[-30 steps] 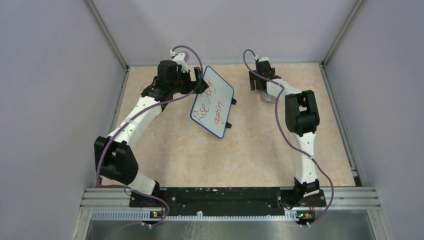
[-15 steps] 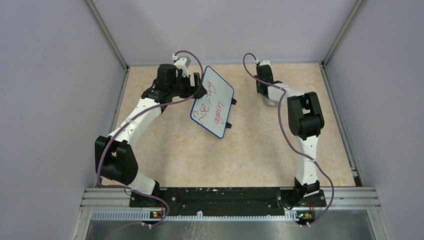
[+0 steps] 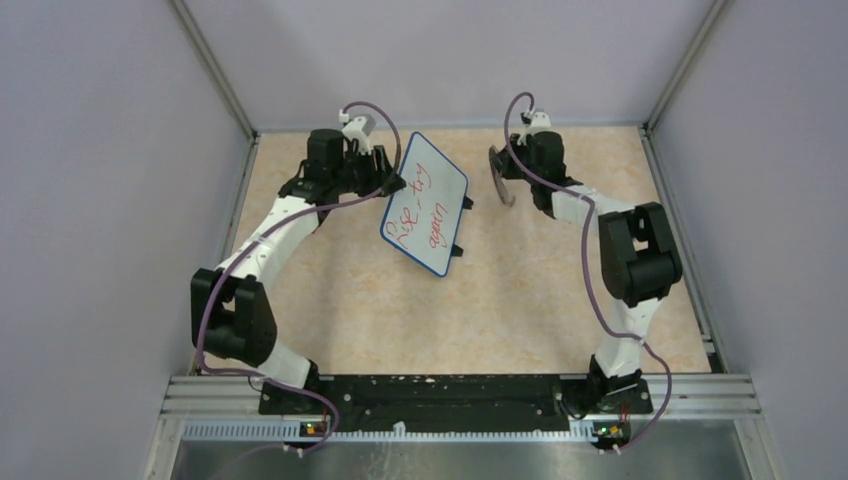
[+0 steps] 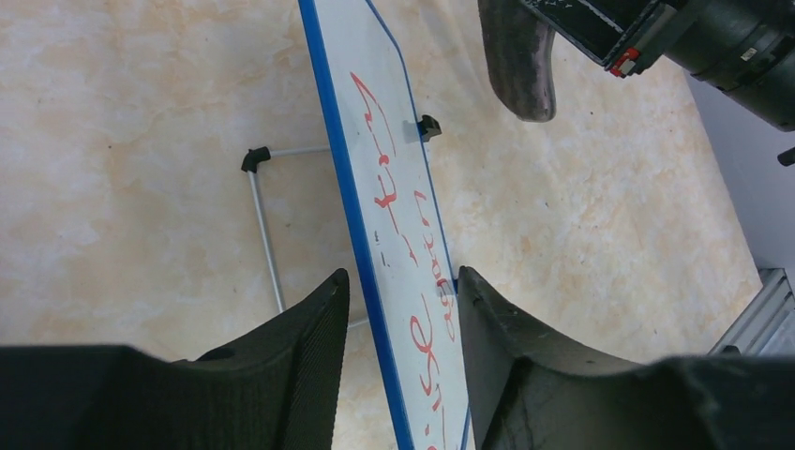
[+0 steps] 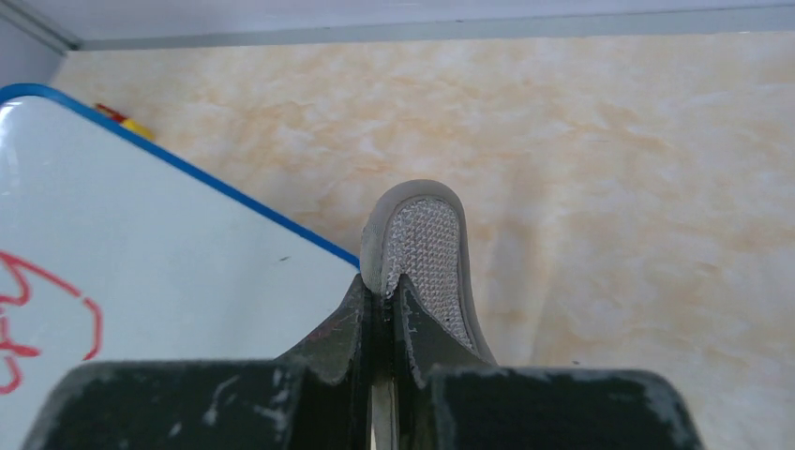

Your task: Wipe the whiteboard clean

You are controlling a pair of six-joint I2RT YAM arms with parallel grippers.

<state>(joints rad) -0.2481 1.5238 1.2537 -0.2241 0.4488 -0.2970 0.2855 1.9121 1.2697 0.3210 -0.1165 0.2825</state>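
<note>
The whiteboard point(image 3: 425, 205) stands tilted on its wire stand, blue-framed, with red handwriting on its face. My left gripper point(image 3: 393, 180) sits at its upper left edge. In the left wrist view the whiteboard point(image 4: 394, 187) runs between the fingers of the left gripper point(image 4: 401, 276). The fingers are still open on either side of it, not yet gripping. My right gripper point(image 3: 515, 170) is shut on a grey felt eraser point(image 3: 497, 172), held in the air just right of the board. The eraser point(image 5: 427, 253) sticks out past the fingertips of the right gripper point(image 5: 380, 291), beside the whiteboard point(image 5: 141, 281).
The board's wire stand point(image 4: 267, 234) and a small black foot point(image 3: 458, 250) rest on the beige tabletop. Grey enclosure walls point(image 3: 120, 200) close in the left, right and far sides. The arms' metal rail point(image 3: 460, 390) lines the near edge.
My right arm has lifted the eraser off the table and swung it left towards the board, its jaws now shut. The left fingers have closed in on the board's edge.
</note>
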